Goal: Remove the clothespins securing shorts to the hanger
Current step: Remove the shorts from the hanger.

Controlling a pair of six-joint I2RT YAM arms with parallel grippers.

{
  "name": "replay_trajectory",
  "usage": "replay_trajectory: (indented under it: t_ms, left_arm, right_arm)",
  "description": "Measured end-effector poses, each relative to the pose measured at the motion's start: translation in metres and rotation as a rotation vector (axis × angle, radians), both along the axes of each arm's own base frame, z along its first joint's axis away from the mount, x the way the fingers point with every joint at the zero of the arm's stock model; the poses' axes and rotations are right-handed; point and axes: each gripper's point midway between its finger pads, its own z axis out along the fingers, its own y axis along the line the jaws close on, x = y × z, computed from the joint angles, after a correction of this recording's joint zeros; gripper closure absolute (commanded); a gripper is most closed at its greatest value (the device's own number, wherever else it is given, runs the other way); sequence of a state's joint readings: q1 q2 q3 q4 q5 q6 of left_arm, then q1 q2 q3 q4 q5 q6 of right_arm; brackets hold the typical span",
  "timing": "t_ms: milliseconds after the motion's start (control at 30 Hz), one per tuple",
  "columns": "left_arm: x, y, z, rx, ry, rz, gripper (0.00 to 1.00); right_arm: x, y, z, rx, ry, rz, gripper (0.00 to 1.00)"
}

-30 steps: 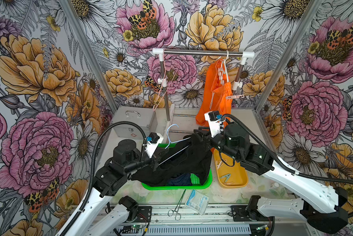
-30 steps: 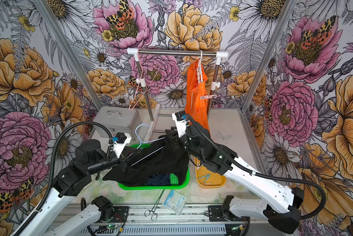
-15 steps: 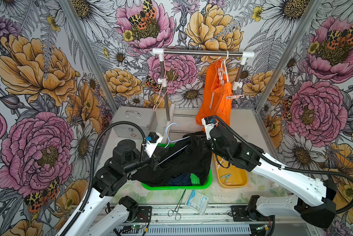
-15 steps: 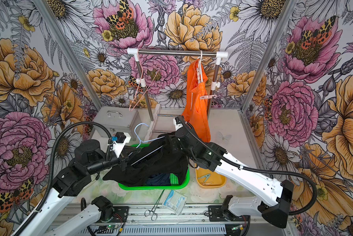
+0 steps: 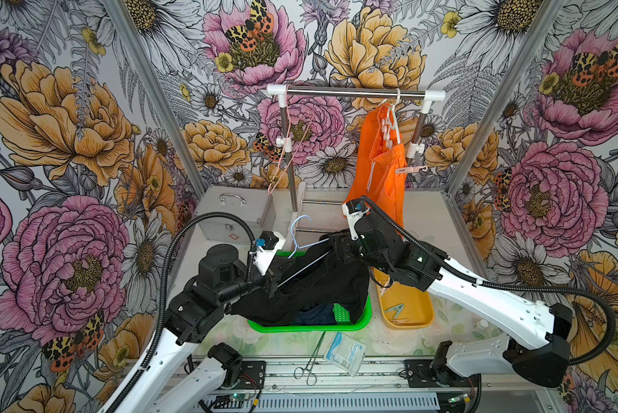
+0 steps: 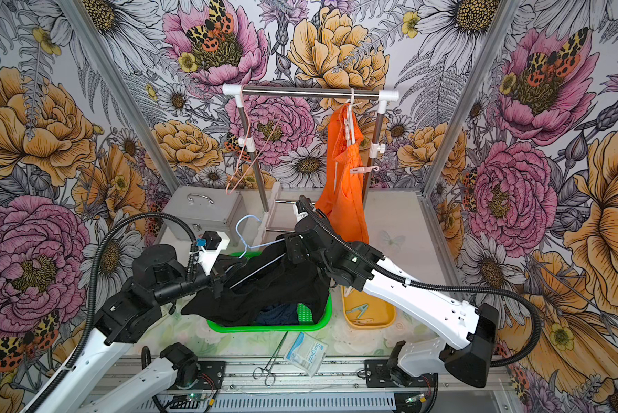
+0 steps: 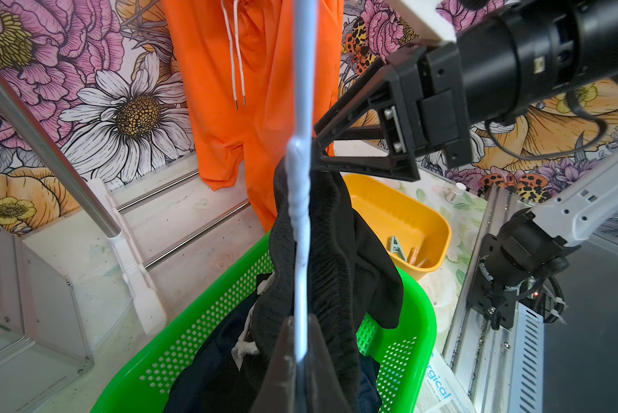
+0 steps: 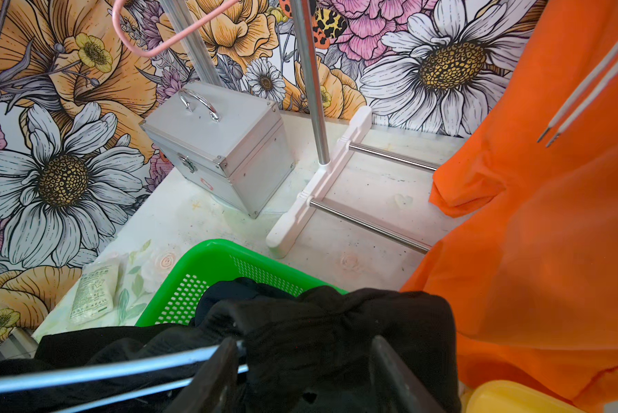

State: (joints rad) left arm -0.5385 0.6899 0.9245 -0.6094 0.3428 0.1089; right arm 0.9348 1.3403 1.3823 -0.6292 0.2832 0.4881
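The black shorts point(image 5: 300, 286) drape over the pale-blue hanger point(image 5: 304, 268) above the green basket point(image 5: 307, 327) near the desk's front edge. Whether a pin sits under the folds cannot be told. The left gripper point(image 7: 298, 329) is pressed together on the hanger rod. The right gripper point(image 8: 304, 341) stands spread, with bunched fabric between its jaws. Loose clothespins point(image 5: 395, 309) lie in the yellow tray point(image 5: 425, 304), which the right arm partly covers.

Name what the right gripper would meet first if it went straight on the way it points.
The black shorts, bunched right before the open right gripper; the green basket probably lies beyond.
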Motion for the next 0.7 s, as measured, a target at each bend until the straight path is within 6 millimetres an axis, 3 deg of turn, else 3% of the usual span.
replay_trajectory:
  t_ms: [400,700]
  left_arm:
    - [0.006,0.000,-0.002,-0.008,-0.010,0.019,1.00]
    - [0.006,-0.001,-0.003,-0.010,-0.003,0.018,1.00]
  right_arm:
    - [-0.001,0.004,-0.005,-0.001,0.018,0.017,0.44]
    - [0.010,0.007,-0.026,-0.055,0.041,-0.016,0.50]
